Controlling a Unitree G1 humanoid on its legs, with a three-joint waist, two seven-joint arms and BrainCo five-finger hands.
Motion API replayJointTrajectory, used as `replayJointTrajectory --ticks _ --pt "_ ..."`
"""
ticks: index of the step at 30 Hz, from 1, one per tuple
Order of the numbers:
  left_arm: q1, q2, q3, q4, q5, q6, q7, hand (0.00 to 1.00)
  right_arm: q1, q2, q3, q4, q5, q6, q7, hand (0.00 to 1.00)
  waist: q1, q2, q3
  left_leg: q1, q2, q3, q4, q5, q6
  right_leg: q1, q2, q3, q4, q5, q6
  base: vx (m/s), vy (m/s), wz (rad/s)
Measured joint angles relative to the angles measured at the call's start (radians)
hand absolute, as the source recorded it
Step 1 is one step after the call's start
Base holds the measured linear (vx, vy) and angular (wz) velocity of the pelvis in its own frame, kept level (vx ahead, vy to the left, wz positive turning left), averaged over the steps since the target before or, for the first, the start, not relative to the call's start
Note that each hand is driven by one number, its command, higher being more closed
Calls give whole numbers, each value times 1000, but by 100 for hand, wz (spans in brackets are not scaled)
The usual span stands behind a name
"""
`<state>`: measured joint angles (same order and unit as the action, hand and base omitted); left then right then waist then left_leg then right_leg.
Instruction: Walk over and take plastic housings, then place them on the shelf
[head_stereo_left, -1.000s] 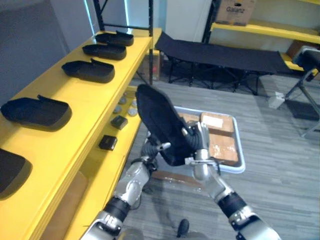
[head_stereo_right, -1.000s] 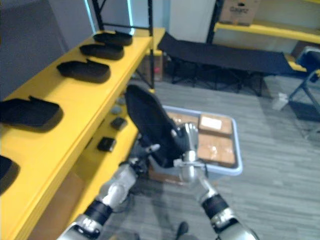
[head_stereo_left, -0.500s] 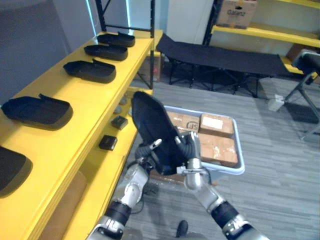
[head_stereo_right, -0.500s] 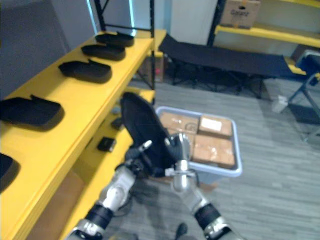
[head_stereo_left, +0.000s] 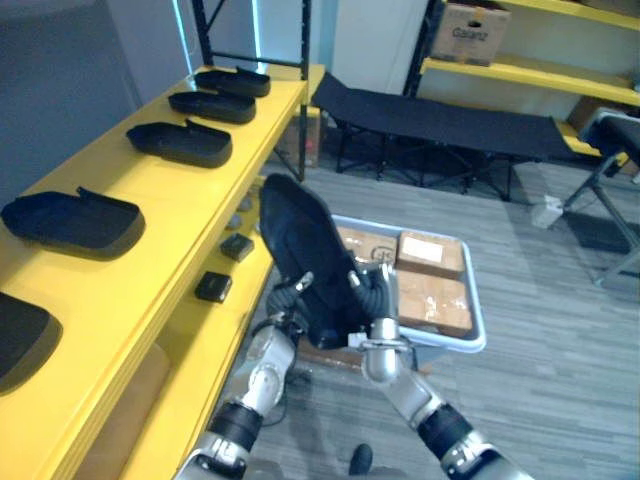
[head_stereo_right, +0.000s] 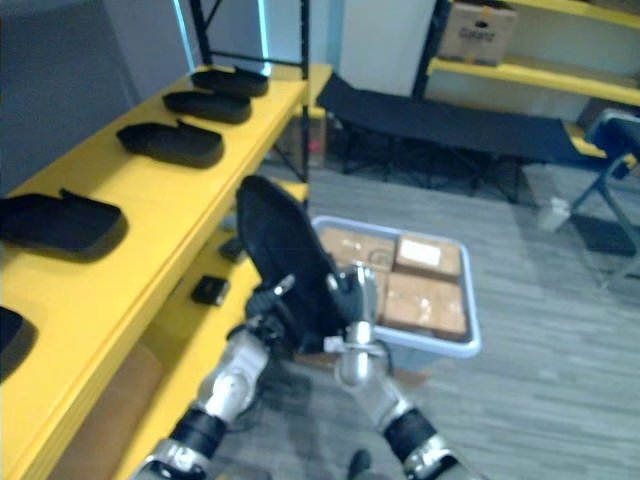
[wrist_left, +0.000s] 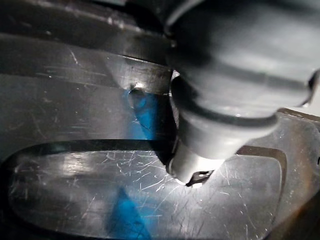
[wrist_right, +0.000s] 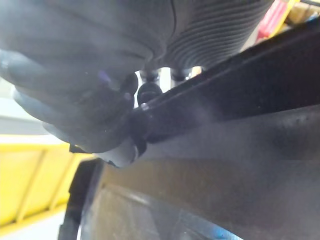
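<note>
A black plastic housing (head_stereo_left: 305, 250) stands tilted on end between my two hands, beside the yellow shelf (head_stereo_left: 150, 230). My left hand (head_stereo_left: 288, 300) is curled against its lower left side, and the left wrist view shows the left hand (wrist_left: 220, 115) pressed on the scratched housing (wrist_left: 75, 190). On the lower right edge my right hand (head_stereo_left: 372, 290) is shut. Close up, the right hand (wrist_right: 90, 90) clamps the housing's rim (wrist_right: 225, 150). Several more black housings lie in a row on the shelf top, the nearest full one (head_stereo_left: 70, 222) at my left.
A grey tray (head_stereo_left: 470, 330) with brown boxes sits on the floor behind the hands. Small black parts (head_stereo_left: 214, 287) lie on the lower shelf level. A black cot (head_stereo_left: 440, 115) stands further back, with a chair (head_stereo_left: 610, 130) at the far right.
My left hand's fingers have curled in against the housing. Both hands and the housing have shifted slightly left toward the shelf.
</note>
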<state>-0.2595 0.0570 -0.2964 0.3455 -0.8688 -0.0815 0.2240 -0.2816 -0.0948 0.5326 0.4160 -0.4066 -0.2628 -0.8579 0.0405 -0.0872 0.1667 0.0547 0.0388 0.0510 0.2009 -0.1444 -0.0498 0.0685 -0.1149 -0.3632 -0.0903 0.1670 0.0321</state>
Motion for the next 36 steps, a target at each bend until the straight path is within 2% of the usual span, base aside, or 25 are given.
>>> replayJointTrajectory --ticks 6,7,10,13,16,18,19,21,22,24,29,33,35,36 --pt "0 17 -31 -26 -13 -11 -1 100 3 -16 0 -16 51 -20 9 0 -3 0 0 1 2 8 -1 -1 -1 -4 2 7 0 -2 -6 0 0 -4" --pt "0 17 -31 -26 8 -10 2 100 8 -21 -1 -16 80 -35 31 0 -4 0 0 1 2 9 -1 -1 -1 -6 2 8 0 -1 -6 0 0 0" --pt "0 17 -31 -26 43 -7 10 100 25 -31 -2 -15 125 -46 65 0 -4 0 0 1 2 9 -1 -1 -1 -6 2 8 0 -1 -6 5 10 0" --pt "0 17 -32 -29 128 -2 31 100 60 -34 -14 -12 170 -52 110 0 -4 0 0 1 2 11 -2 -1 -1 -8 2 9 0 1 -3 0 0 0" --pt "13 18 -29 -110 332 3 82 100 112 -43 -57 -23 199 -73 180 0 -3 0 0 2 2 14 -5 -1 -1 -11 2 12 0 3 0 0 10 -2" --pt "33 18 -1 -239 496 3 126 100 174 -52 -109 -120 239 -111 260 0 -4 3 2 4 3 18 -9 -1 -1 -13 4 15 0 3 0 2 23 -7" --pt "38 14 15 -265 526 3 131 100 184 -55 -124 -148 241 -127 286 0 -5 4 2 7 3 21 -10 -1 -1 -13 5 18 0 3 0 4 14 -15" --pt "47 13 85 -317 589 -4 165 100 194 -84 -193 -280 294 -203 398 0 -6 7 1 17 6 42 -13 -3 -1 -14 9 36 0 1 -4 -8 23 -21" --pt "47 12 102 -317 619 -5 179 100 194 -94 -218 -320 321 -223 431 0 -7 7 1 16 7 42 -13 -3 -1 -15 10 38 0 -1 -6 -22 22 -11" --pt "70 13 168 -316 756 -13 258 100 191 -139 -332 -464 407 -284 533 0 -15 7 1 18 8 46 -13 -3 -1 -15 12 39 0 -5 -3 0 0 0" --pt "128 14 255 -339 980 -25 397 100 199 -187 -503 -595 569 -274 611 0 -24 9 0 32 14 69 -17 -8 -4 -16 20 63 0 -5 -3 3 9 -10" --pt "145 2 249 -393 1044 -26 414 100 287 -185 -565 -666 628 -271 663 0 -39 23 -8 32 17 83 -13 -22 -3 -19 23 76 0 -7 0 10 30 -15" --pt "148 -7 251 -409 1036 -46 412 100 340 -173 -573 -674 630 -246 674 0 -49 36 -15 31 21 102 -14 -28 -3 -33 27 100 0 -7 1 20 39 -28" --pt "161 -8 254 -415 1018 -63 397 100 394 -144 -587 -667 634 -219 690 0 -62 45 -20 33 21 104 -16 -28 -3 -36 27 102 0 -6 3 32 34 -15"
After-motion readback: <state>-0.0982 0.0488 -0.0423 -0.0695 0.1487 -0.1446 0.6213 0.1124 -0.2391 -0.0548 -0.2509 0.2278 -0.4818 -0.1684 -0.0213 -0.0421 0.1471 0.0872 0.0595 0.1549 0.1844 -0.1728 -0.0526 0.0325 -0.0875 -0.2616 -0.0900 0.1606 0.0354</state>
